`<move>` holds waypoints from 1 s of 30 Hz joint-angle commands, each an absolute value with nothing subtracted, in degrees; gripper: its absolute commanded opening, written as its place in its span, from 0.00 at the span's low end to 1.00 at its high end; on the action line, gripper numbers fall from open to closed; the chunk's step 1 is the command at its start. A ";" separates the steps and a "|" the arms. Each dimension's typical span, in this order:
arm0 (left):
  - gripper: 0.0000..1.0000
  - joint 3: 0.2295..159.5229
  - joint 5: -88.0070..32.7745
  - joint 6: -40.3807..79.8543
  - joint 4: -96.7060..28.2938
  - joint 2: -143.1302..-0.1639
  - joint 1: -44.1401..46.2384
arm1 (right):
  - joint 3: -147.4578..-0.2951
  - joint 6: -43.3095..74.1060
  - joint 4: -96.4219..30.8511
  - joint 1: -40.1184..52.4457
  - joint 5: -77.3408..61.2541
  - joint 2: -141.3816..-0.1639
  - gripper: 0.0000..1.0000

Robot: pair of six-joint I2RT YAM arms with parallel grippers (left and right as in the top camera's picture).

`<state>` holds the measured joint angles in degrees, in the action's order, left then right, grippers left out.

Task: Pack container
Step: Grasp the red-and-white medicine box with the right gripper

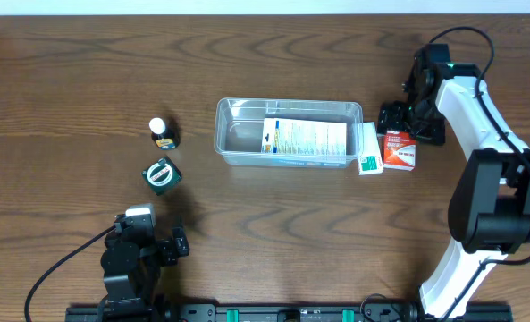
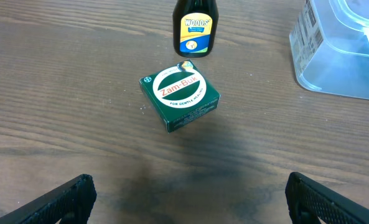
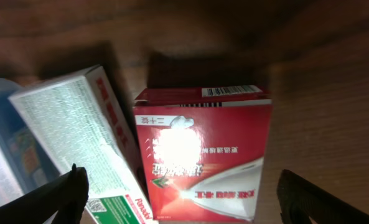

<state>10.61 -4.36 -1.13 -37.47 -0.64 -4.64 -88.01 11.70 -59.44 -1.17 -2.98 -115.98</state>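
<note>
Right gripper (image 3: 184,182) is straddling the red box (image 3: 203,155), jaws wide.
Best centring before closing, steering clear of the white box (image 3: 78,124) at left.

At near left, a compact fold of the left arm (image 1: 121,264), with the left gripper (image 1: 153,234) aimed toward the far side, fingers (image 2: 60,200) spread to full width. At right, a long reach of the right arm (image 1: 468,107) from near edge to far side, bent inward at the elbow, with the right gripper (image 1: 409,125) pointed down, fingers (image 3: 60,196) set wide apart.
</note>
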 commanded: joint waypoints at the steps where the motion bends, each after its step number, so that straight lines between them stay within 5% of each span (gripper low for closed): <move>1: 0.98 10.72 -4.75 -1.26 -37.47 -0.49 -4.58 | -87.66 10.96 -59.59 -1.39 -3.25 -118.72 0.90; 30: 0.98 10.72 -4.78 -1.26 -37.47 -0.49 -4.58 | -80.84 12.10 -52.18 -3.40 -2.83 -117.21 0.65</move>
